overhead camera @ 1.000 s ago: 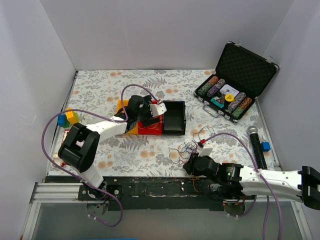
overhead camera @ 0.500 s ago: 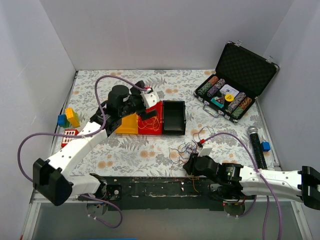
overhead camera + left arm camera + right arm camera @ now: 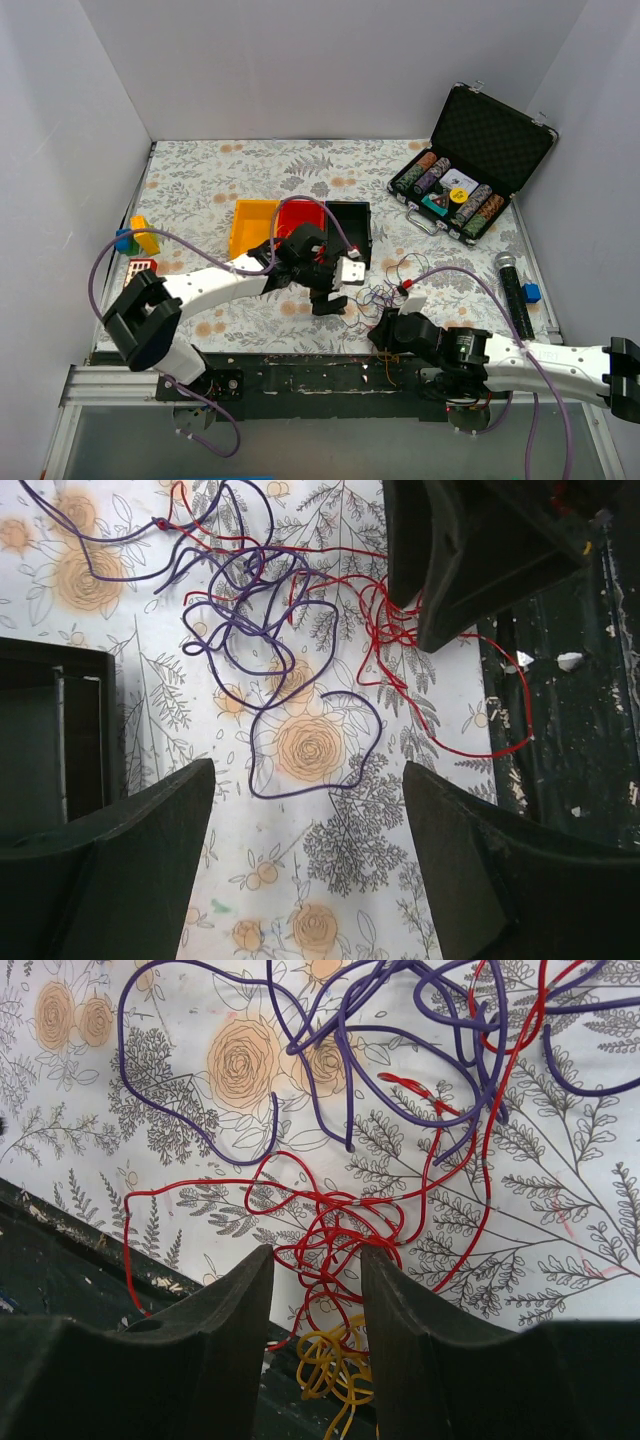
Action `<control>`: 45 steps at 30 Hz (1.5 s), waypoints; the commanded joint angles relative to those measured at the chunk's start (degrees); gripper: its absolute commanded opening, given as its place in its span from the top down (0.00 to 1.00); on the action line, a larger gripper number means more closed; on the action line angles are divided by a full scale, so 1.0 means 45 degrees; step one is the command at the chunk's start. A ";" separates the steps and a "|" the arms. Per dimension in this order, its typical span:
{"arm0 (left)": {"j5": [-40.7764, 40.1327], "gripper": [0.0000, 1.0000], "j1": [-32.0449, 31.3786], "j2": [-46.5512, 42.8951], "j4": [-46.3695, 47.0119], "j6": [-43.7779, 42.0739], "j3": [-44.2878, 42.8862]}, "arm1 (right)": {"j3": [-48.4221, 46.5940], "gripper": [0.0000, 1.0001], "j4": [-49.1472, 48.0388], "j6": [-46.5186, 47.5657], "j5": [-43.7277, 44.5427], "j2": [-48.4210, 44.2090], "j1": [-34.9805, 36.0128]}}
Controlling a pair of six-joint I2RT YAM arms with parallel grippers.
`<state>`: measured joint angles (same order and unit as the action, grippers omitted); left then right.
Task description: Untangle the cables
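Observation:
The cables (image 3: 382,290) lie as a loose tangle of purple and red wires on the floral cloth near the front edge. In the left wrist view purple loops (image 3: 262,630) and red strands (image 3: 402,630) lie just ahead of my left gripper (image 3: 308,780), which is open and empty above bare cloth. It sits left of the tangle in the top view (image 3: 326,300). My right gripper (image 3: 316,1260) is narrowly open at the front edge. Red strands (image 3: 335,1230) and a small yellow clump (image 3: 335,1365) lie between its fingers. It also shows in the top view (image 3: 382,335).
Yellow (image 3: 250,228), red (image 3: 298,218) and black (image 3: 348,236) bins stand behind the tangle. An open poker chip case (image 3: 470,150) is at the back right. A microphone (image 3: 514,290) and a blue block (image 3: 531,292) lie at the right, toy blocks (image 3: 136,238) at the left. The dark table edge (image 3: 570,730) runs close by.
My left arm has swung from over the bins down toward the front, and its gripper is now beside the tangle. The right arm has stayed where it was.

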<state>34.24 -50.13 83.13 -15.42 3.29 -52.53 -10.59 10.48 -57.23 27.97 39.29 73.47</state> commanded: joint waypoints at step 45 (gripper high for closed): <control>-0.0537 1.00 0.0261 0.0669 -0.2508 0.3547 -0.7171 | 0.1201 0.51 0.0659 -0.1266 -0.0160 -0.1641 -0.0038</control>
<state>32.10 -49.36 91.90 -21.58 18.94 -79.35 -6.22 10.17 -61.41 26.26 31.59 73.47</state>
